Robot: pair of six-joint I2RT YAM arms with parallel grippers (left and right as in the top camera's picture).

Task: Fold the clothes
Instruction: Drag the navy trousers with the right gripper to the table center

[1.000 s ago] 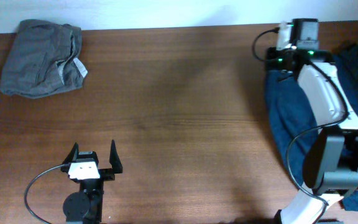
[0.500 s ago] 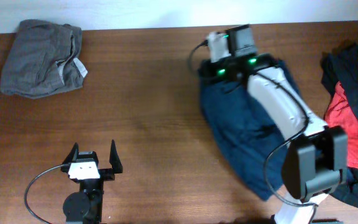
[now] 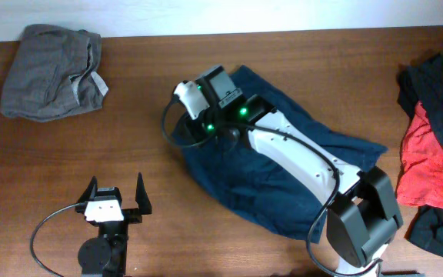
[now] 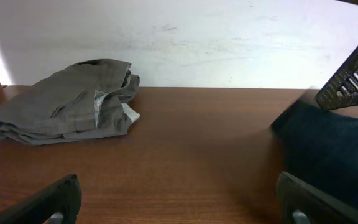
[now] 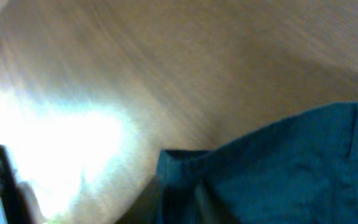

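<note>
Left gripper (image 3: 115,187) rests with fingers (image 3: 141,194) spread apart; right arm (image 3: 291,154) stretches diagonally forward-left.

Soft even light; blurry right-wrist view (white glare on table (image 5: 61,143)).

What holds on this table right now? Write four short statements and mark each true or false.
1. The grey-olive garment lies bundled at the far left of the table. True.
2. The left hand is shut on a garment. False: it is open and holds nothing.
3. The right arm reaches across the navy garment. True.
4. The red garment touches the grey-olive one. False: it lies at the right edge, among black garments.
</note>
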